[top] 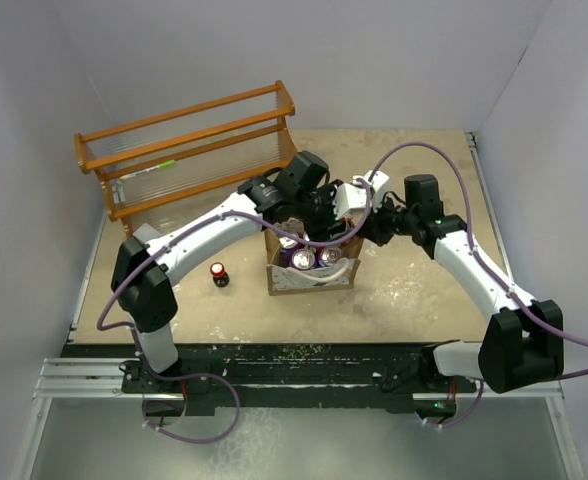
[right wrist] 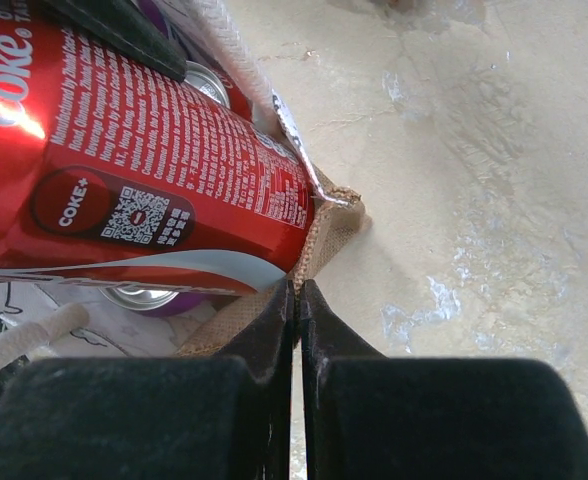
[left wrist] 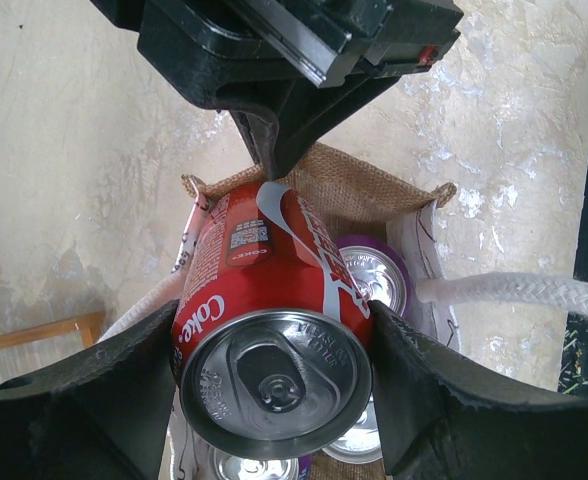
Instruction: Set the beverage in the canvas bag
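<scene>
The canvas bag stands mid-table, tan burlap with white rope handles; purple-topped cans stand inside it. My left gripper is shut on a red Coke can, held tilted over the bag's opening, its base pointing into the bag. My right gripper is shut, pinching the bag's burlap rim at the far corner. The Coke can lies just above that rim in the right wrist view. From above, both grippers crowd the bag's far side and hide the red can.
A small dark bottle with a red cap stands on the table left of the bag. A wooden rack stands at the back left. White walls close in the table on three sides.
</scene>
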Robot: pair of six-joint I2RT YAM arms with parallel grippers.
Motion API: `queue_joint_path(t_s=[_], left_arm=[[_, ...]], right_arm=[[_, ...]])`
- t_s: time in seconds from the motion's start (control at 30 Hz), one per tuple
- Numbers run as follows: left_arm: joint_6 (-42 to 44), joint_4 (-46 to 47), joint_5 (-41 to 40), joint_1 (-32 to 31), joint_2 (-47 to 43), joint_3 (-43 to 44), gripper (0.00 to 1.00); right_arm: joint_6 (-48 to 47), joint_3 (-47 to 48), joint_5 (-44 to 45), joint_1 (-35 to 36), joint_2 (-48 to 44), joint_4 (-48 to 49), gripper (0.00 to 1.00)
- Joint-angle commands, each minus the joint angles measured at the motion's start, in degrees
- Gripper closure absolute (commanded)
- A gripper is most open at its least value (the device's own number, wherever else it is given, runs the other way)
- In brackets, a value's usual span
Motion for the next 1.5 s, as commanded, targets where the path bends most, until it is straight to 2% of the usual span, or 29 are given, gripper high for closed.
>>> queue_joint_path(t_s=[0.0,0.67,1.1,1.3,1.47], left_arm=[[0.52,6.59,-0.99,-0.14,-0.38,1.28,0.91],[1.77,2.52,-4.65,-0.17,4.76,4.31,0.84],[0.85,5.79,-3.94,-0.14,7.7,2.84,0.64],[0.25,7.41,-3.94,-0.21,8.1,1.8,0.49],[-0.51,6.7,-3.51,-0.17,9.2,2.24,0.42]], right_arm=[[0.37,2.03,-1.55,-0.96,-2.38,-0.22,1.0],[1.17,1.8,-1.73,-1.66,-3.18,0.26,1.0],[1.53,2.09,-1.87,-1.68,-2.47,0.48,1.0],[1.5,2.2,-1.83,-1.77,-2.86,0.4,1.0],[1.48,2.0,-1.83,-1.77,-3.34,0.61,1.0]])
